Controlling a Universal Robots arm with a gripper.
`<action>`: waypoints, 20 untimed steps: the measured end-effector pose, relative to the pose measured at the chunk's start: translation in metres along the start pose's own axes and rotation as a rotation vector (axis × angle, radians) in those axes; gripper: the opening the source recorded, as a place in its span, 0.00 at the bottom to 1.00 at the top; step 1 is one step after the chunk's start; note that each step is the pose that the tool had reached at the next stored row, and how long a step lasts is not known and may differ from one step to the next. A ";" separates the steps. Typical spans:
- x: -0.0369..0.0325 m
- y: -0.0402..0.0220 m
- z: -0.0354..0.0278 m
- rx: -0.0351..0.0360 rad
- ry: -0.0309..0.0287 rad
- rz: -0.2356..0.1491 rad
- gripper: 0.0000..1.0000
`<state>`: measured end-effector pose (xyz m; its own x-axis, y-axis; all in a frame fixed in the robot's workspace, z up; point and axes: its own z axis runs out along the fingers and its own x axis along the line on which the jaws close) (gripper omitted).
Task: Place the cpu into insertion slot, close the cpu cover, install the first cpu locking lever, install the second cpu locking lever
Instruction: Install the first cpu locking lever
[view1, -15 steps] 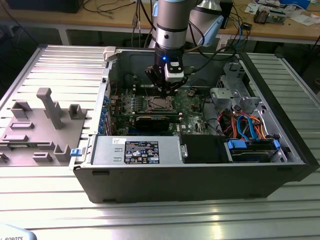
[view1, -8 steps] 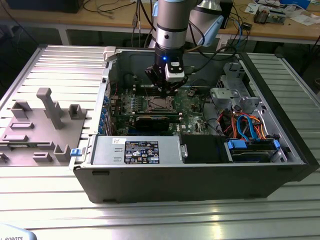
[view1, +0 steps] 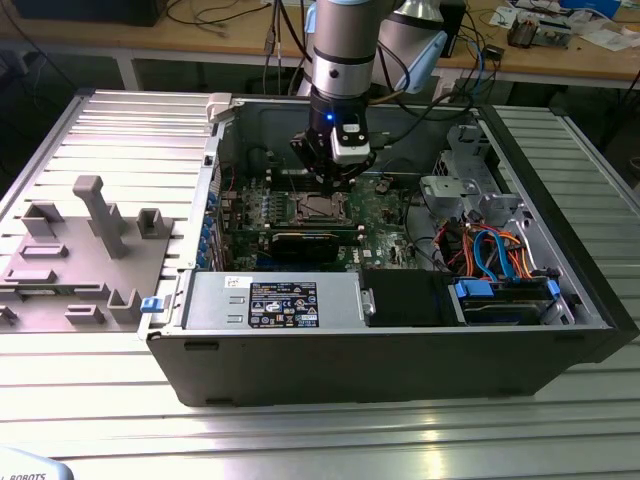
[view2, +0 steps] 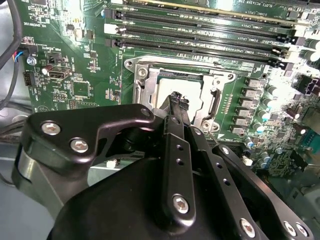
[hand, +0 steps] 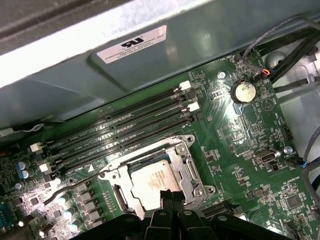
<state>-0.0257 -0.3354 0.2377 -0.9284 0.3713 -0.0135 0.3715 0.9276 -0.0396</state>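
Pincer (hand: 167, 196) fingers are pressed together, gripping nothing, tips poised just over the near edge of the cpu (hand: 154, 178), which lies flat in the insertion slot (hand: 187, 172) so the cpu cover (hand: 114, 172) can frame it. The cover seems down around the chip, though whether it is latched is unclear. A thin lever (hand: 59, 192) stands free beside the socket. The pincer's body hides the socket's near side in the second wrist view.

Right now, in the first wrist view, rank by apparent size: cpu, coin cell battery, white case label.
Largest to smallest:
1. White case label
2. cpu, partly hidden by the gripper, so close to the label
3. Coin cell battery
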 end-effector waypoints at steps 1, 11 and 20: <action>0.0000 0.0000 0.0000 -0.0001 -0.0003 -0.009 0.11; 0.0000 0.0000 0.0000 -0.0010 -0.0028 -0.074 0.11; 0.0000 0.0000 0.0000 -0.0017 -0.0048 -0.122 0.11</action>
<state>-0.0257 -0.3354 0.2376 -0.9667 0.2556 -0.0135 0.2560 0.9659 -0.0395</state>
